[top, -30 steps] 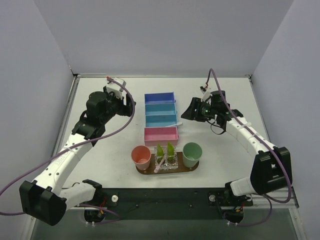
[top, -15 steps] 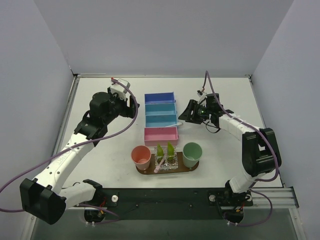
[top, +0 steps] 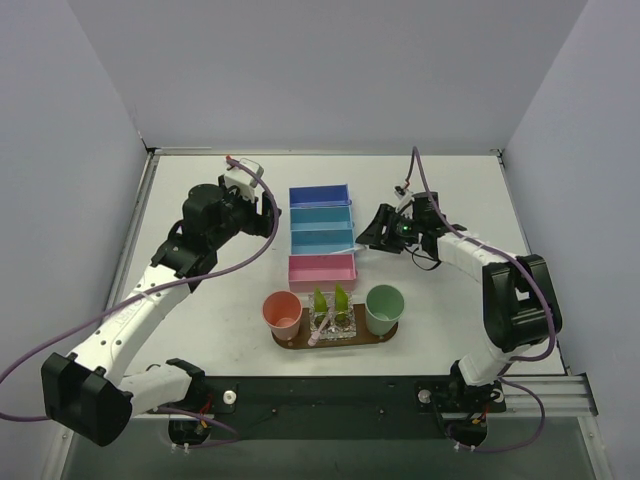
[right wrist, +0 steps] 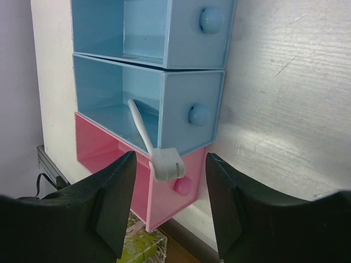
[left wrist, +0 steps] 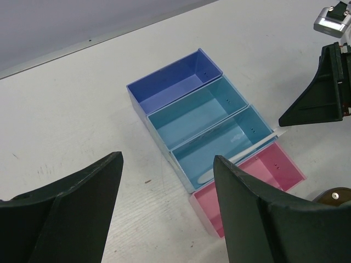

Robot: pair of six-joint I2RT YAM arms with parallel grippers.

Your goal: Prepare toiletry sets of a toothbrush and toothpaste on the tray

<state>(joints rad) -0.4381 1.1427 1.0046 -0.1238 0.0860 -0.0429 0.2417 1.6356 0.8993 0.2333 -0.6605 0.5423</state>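
**Tools**
- left tool [left wrist: 164, 219]: fingers spread wide, nothing btwn them. Hovering over bench [top: 200, 180], upper left of ctr in top view, w/ bin column ahead in wrist view.
- right tool [right wrist: 170, 211]: jaws apart, nothing gripped. Positioned right of ctr in top view, just beside right ends of bins, pointed at them.

**Bins**
- Four in a column at ctr of top view, walls touching.
- Top to btm: dark blue bin [top: 320, 196], upper light-blue bin [top: 321, 215], lower light-blue bin [top: 322, 237], pink bin [top: 322, 268].

**White toothbrush** [right wrist: 143, 131]
- Lying slantwise in lower light-blue bin.
- Slim end down on bin floor. Broad end up over knob-side wall, at junction w/ pink bin.
- In right wrist view, broad end just above gap btwn right tool's fingers, not clamped.

**Tray** [top: 283, 343]
- Btm ctr of top view, directly below pink bin.
- Carried on it, left to right in frame: salmon cup [top: 283, 313], clear holder [top: 335, 325], mint cup [top: 384, 308].
- In holder: two toothpaste tubes [top: 319, 300], upright side by side, tapered ends up.
- Also in holder: pink toothbrush [top: 317, 332], slanted at holder's left part. Too small for finer detail.
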